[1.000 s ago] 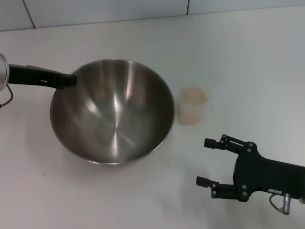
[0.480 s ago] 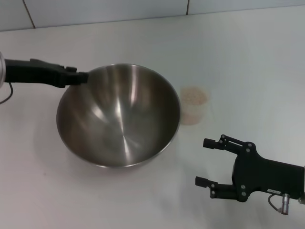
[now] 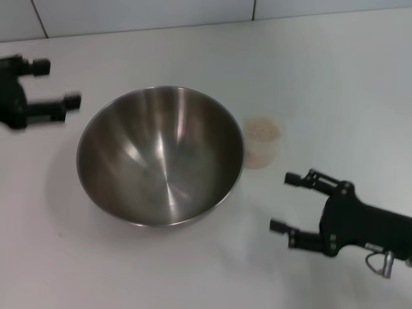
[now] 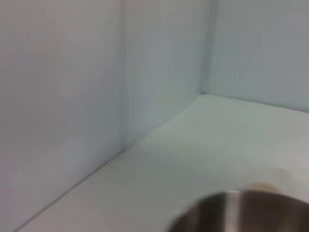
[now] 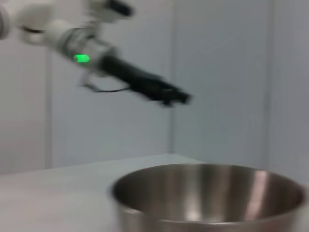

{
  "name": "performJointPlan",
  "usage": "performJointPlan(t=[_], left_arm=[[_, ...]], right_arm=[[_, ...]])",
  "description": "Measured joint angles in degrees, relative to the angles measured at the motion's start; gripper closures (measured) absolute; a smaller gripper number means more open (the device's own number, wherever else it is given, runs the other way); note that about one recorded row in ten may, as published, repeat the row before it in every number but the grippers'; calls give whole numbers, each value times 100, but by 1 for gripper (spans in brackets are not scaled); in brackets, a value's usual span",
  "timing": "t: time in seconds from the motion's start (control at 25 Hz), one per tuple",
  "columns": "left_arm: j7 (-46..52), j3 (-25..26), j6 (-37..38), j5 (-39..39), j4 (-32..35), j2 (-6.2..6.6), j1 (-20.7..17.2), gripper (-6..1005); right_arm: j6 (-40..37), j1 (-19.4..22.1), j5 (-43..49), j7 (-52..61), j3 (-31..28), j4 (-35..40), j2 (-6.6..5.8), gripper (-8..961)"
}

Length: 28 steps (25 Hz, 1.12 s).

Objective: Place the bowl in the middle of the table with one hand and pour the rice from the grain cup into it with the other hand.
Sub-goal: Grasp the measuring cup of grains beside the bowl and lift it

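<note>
Head cam looks down on tabletop (image 3: 335, 77); both wrist cams sit low, sideways; all share bowl (image 3: 161, 158).

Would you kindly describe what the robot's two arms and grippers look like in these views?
Both grippers are black with two slim fingers. The right gripper has a flat black body with small screws and a short grey cable loop with a metal fitting. The left gripper, seen from the right wrist view, sits on a silver-white cylindrical wrist with a lit green light and a thin dark cable.

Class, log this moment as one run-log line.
left gripper: open, clear of steel mixing bowl | right gripper: open, near clear plastic grain cup | rice: in cup
</note>
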<state>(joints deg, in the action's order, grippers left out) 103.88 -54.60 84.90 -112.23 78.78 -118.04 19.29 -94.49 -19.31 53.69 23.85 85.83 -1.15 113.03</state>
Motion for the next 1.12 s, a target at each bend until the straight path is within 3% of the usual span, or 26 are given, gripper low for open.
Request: performJointPlan(t=[0.2, 0.32, 0.44, 0.72, 1.12], left_arm=[[-1265, 113, 1330, 539, 71, -5, -541, 240], [-1839, 137, 1433, 653, -263, -64, -801, 219], [-1972, 172, 1415, 708, -499, -54, -818, 198], [-2144, 221, 1263, 699, -867, -50, -725, 170], [-2078, 182, 1226, 664, -874, -42, -623, 170]], right_arm=[[356, 339, -4, 27, -1167, 109, 102, 156], [695, 558, -6, 38, -2057, 226, 260, 159], [953, 603, -8, 41, -2427, 273, 343, 163], [1774, 436, 111, 388, -2530, 574, 532, 171], [2236, 195, 142, 409, -2538, 648, 596, 182]])
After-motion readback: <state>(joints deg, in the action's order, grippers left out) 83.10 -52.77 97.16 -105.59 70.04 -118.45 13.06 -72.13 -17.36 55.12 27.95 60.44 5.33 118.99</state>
